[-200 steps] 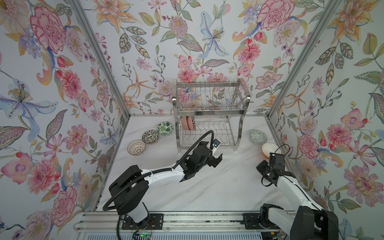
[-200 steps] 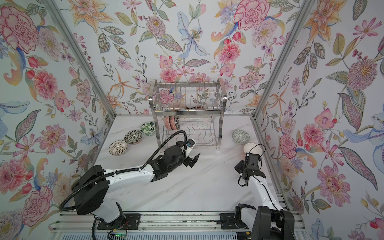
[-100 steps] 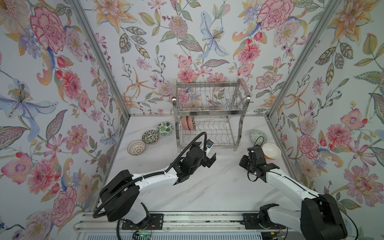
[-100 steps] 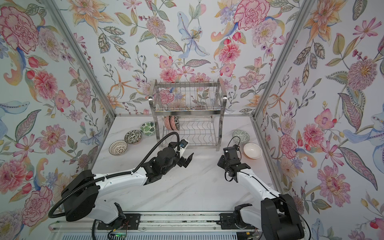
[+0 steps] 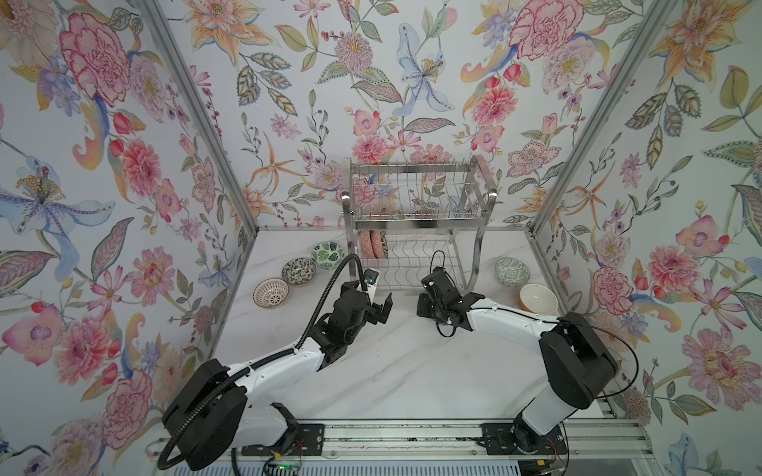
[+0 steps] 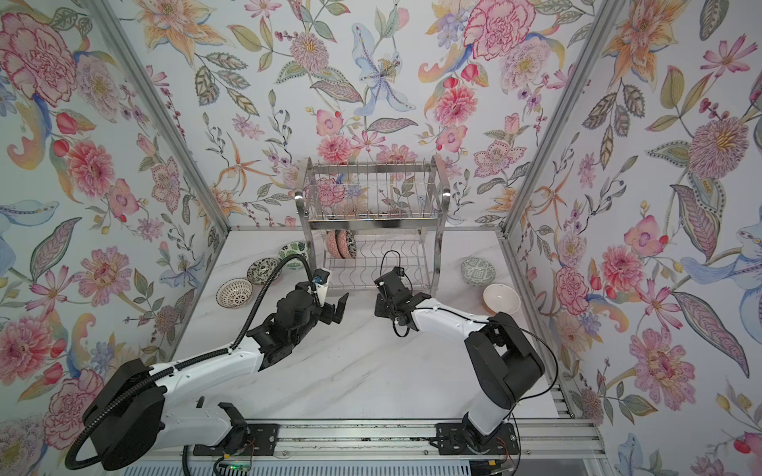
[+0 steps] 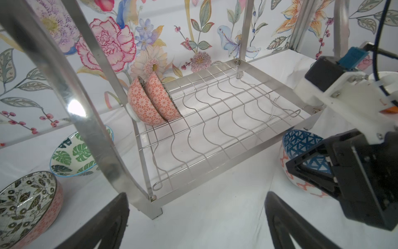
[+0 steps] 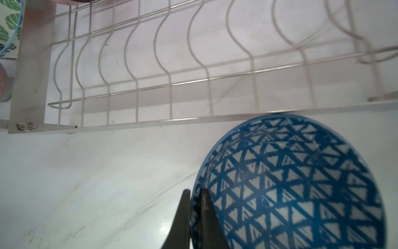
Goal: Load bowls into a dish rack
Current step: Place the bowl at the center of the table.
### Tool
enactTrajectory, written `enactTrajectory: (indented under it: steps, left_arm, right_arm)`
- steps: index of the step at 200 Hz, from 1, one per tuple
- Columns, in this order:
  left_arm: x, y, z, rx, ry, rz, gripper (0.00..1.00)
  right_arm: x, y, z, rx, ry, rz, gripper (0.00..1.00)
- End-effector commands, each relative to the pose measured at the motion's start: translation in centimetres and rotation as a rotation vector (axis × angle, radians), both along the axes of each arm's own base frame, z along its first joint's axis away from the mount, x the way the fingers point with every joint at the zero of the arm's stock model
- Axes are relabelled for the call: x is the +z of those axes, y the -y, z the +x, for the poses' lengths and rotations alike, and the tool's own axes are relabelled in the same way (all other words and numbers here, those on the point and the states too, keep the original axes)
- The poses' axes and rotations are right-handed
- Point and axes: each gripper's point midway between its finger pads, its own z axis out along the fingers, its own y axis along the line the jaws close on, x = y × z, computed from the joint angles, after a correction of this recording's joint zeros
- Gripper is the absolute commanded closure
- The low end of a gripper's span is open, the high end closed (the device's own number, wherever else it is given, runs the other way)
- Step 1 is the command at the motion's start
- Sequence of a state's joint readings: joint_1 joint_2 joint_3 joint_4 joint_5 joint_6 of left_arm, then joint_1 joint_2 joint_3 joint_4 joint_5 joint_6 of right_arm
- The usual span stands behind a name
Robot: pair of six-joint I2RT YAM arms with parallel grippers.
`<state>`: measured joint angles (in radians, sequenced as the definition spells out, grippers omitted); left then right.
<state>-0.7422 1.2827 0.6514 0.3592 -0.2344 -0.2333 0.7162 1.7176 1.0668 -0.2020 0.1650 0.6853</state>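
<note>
Right gripper (image 8: 195, 191): I have it pinching the rim of the blue-triangle bowl (image 8: 290, 183), just before the lower tier of the dish rack (image 8: 30, 64). I judge this hold suited to standing the bowl on edge, like the two pink bowls (image 7: 153, 101). My left gripper (image 7: 196, 194) gapes empty, clear.

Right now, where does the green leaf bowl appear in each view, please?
Both top views: green leaf bowl just left of the dish rack.
Left wrist: bowl partly behind the rack's leg.
Right wrist: bowl cut off at the picture's edge.
Shared landmark: rack's wavy lower wires.
</note>
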Motion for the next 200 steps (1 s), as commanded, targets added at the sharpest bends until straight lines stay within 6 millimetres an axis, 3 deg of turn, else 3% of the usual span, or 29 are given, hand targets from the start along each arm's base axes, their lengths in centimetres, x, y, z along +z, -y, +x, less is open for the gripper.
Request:
enactTrajectory:
  steps: [1,52,132,200]
  left_arm:
    - [0.0,-1.1,-0.3,0.037,-0.003,-0.014,0.01]
    - [-0.1,-1.6,-0.2,0.053,-0.002,-0.009,0.01]
    - [0.1,-1.4,0.0,0.049,-0.005,-0.021,0.01]
    - [0.2,-1.7,-0.3,0.054,-0.007,-0.027,0.01]
  right_arm:
    - [-2.8,-2.4,-1.4,0.078,-0.099,-0.02,0.99]
    - [-3.9,-4.2,-1.6,0.127,-0.135,-0.033,0.96]
    - [-2.3,-3.1,-1.7,0.151,-0.106,-0.092,0.74]
    - [-4.0,-3.5,-1.7,0.178,-0.141,-0.139,0.72]
